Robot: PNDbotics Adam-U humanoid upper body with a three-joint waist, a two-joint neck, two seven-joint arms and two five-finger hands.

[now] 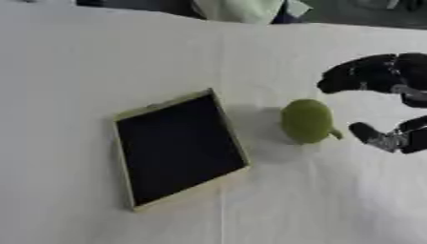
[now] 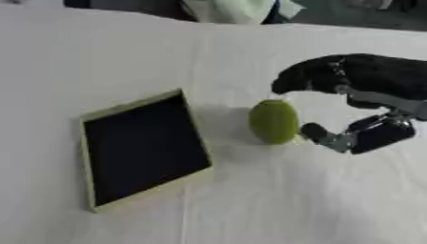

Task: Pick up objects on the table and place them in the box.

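Note:
A green pear-like fruit (image 2: 273, 121) lies on the white tablecloth, just right of the box. The box (image 2: 143, 145) is shallow, with a dark inside and a pale yellow rim, and nothing shows inside it. My right hand (image 2: 373, 83) comes in from the right and is open, fingers (image 2: 300, 77) arched above and beyond the fruit and thumb (image 2: 321, 134) low at its right side. The fruit sits just left of the gap between fingers and thumb; contact is unclear. My left hand shows in neither view.
The white tablecloth (image 1: 75, 57) covers the whole table. At the far edge sits a person in pale green clothing (image 1: 246, 9).

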